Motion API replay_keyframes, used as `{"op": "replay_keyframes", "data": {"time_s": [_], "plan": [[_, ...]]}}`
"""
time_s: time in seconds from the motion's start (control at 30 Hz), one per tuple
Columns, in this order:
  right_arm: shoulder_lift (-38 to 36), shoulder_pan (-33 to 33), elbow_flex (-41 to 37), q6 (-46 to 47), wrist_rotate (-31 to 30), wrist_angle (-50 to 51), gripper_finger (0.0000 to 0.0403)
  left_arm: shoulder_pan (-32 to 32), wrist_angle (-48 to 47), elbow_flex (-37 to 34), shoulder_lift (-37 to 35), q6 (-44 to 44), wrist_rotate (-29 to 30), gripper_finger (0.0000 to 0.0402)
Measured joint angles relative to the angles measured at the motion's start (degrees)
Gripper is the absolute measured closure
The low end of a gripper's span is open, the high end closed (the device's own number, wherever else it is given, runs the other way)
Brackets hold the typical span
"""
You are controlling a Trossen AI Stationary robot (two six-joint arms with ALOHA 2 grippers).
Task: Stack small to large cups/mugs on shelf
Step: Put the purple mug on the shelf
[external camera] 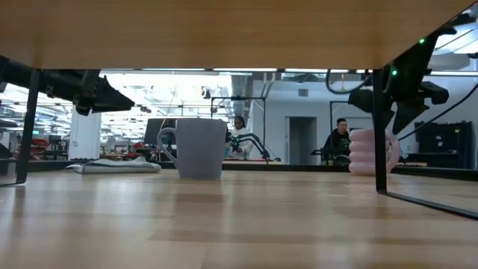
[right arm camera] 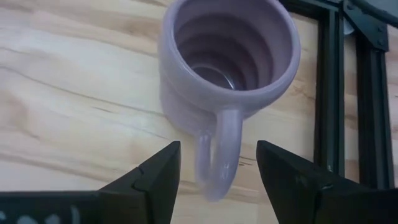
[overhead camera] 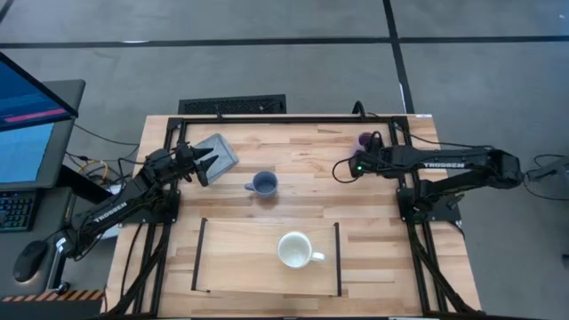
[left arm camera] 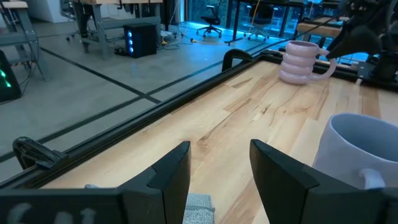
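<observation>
While the lilac mug (right arm camera: 227,74) stands upright at the desk's (overhead camera: 373,231) far right corner, the right gripper (right arm camera: 217,165) hovers over its handle, jaws open.

The blue mug (overhead camera: 263,184) sits mid-desk; the white mug (overhead camera: 296,250) stands on the shelf (overhead camera: 240,262). The left gripper (overhead camera: 206,164), jaws open, waits above the grey pad (overhead camera: 220,152).

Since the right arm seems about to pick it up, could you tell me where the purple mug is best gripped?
By its handle, from above. The purple mug stands upright, and the loop points toward the open right tool, whose fingers already straddle it. The ribbed body looks too wide for them.
</observation>
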State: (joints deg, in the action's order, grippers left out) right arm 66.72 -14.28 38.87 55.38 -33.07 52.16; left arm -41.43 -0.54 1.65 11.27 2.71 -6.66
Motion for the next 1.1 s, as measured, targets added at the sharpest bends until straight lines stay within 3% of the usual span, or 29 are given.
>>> {"op": "replay_keyframes", "data": {"time_s": [0.43,1.1], "plan": [[5.72,-0.53,0.0,0.61,-0.04,-1.69,0.0179,0.0,0.0,0.0,-0.02,-0.07,0.0,0.0246],[5.61,-3.13,0.0,-1.88,0.29,-1.69,0.0331,-0.01,0.0,0.0,-0.01,-0.09,0.0,0.0246]]}}
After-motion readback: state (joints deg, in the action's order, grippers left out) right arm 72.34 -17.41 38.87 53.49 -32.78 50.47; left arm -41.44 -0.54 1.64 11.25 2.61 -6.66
